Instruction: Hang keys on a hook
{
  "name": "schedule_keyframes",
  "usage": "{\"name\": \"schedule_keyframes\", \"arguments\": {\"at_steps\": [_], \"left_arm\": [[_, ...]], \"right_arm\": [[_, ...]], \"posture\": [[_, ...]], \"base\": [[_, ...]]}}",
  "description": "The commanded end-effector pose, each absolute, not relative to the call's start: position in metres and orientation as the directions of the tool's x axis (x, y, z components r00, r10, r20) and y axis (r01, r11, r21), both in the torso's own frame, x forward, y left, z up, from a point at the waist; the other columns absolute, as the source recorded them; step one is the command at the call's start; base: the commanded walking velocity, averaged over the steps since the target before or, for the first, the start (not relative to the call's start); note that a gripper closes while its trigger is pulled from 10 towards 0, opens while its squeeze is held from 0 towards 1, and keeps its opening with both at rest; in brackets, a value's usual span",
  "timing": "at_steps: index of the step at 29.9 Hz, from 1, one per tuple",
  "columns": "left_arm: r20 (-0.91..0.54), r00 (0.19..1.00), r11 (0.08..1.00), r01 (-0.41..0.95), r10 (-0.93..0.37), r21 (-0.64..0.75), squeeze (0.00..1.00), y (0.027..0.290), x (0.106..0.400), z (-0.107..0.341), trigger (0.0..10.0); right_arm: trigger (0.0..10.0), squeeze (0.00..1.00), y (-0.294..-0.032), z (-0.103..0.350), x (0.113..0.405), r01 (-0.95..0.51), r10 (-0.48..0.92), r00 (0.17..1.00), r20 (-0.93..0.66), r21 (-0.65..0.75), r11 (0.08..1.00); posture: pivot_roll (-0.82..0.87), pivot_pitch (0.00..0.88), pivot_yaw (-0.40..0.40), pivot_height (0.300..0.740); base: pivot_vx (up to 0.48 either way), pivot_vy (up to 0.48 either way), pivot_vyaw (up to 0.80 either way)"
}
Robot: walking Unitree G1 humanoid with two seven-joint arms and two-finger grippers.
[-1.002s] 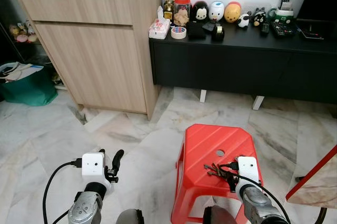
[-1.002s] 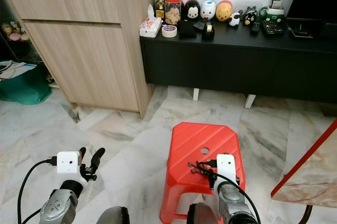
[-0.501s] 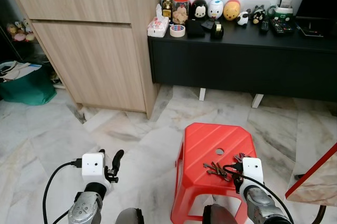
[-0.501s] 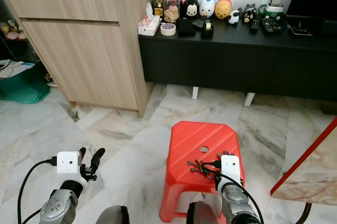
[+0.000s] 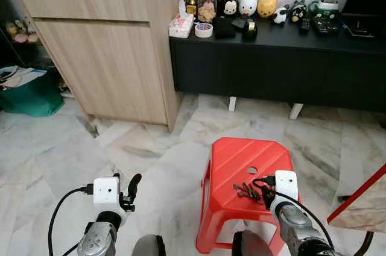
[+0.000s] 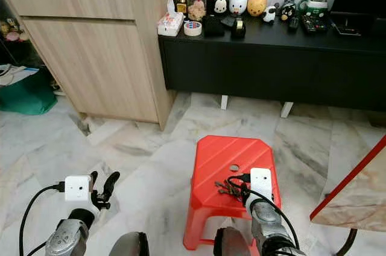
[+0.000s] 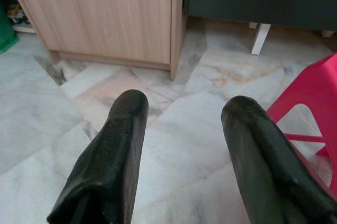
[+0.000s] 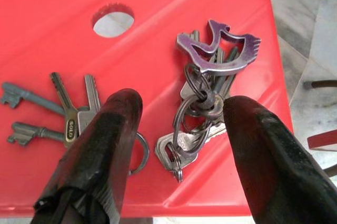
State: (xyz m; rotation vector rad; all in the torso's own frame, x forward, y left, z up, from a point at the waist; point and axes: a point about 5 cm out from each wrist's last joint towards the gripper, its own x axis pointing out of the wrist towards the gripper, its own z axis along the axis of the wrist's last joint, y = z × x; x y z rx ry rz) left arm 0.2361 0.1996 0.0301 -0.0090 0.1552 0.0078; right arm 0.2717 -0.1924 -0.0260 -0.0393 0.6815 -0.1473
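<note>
Two bunches of keys (image 5: 247, 191) lie on top of a red plastic stool (image 5: 241, 156). In the right wrist view one bunch carries a purple bird-shaped charm (image 8: 218, 50), and the other bunch (image 8: 66, 110) lies spread out beside it. My right gripper (image 8: 181, 105) is open just above the stool top. Its black fingers (image 8: 113, 145) straddle the rings of the charm bunch without gripping them. My left gripper (image 7: 181, 108) hangs open and holds nothing, low over the marble floor to the left of the stool.
A light wooden cabinet (image 5: 102, 45) stands at the back left. Beside it is a low black cabinet (image 5: 277, 63) with toys and remotes on top. A green bag (image 5: 30, 96) sits at the far left. A red-edged tabletop (image 5: 362, 202) juts in at the right.
The head view has shifted slightly. My right gripper has edged a little over the stool and stays open above the keys, which still lie on the stool. The left arm has not moved.
</note>
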Motion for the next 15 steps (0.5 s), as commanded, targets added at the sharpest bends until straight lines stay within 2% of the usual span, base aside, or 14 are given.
{"name": "schedule_keyframes", "arguments": {"at_steps": [1, 5, 14, 15], "left_arm": [[-0.171, 0.985, 1.0, -0.008, 0.007, -0.004, 0.0, 0.1991, 0.2328, 0.0272, 10.0], [-0.179, 0.984, 1.0, -0.009, 0.008, -0.005, 0.0, 0.1986, 0.2286, 0.0248, 10.0], [-0.181, 0.983, 1.0, -0.009, 0.007, -0.009, 0.0, 0.1966, 0.2257, 0.0242, 10.0], [-0.182, 0.983, 1.0, -0.011, 0.009, -0.009, 0.0, 0.1965, 0.2252, 0.0241, 10.0]], "right_arm": [[10.0, 0.0, -0.1915, -0.0236, 0.275, 0.122, -0.147, 0.771, -0.62, -0.083, 0.989], [10.0, 0.0, -0.1952, -0.0268, 0.2707, 0.115, -0.166, 0.756, -0.633, -0.121, 0.986], [10.0, 0.0, -0.1944, -0.0259, 0.2714, 0.106, -0.149, 0.77, -0.62, -0.105, 0.989], [4.8, 0.0, -0.1935, -0.0258, 0.2717, 0.102, -0.147, 0.771, -0.62, -0.108, 0.989]], "posture": [[0.04, 0.081, 0.0, 0.618], [0.04, 0.089, -0.005, 0.618], [0.04, 0.107, -0.011, 0.618], [0.04, 0.111, -0.013, 0.618]], "base": [[0.0, 0.0, 0.0], [0.0, 0.0, 0.0], [0.0, 0.0, 0.0], [0.0, 0.0, 0.0]]}}
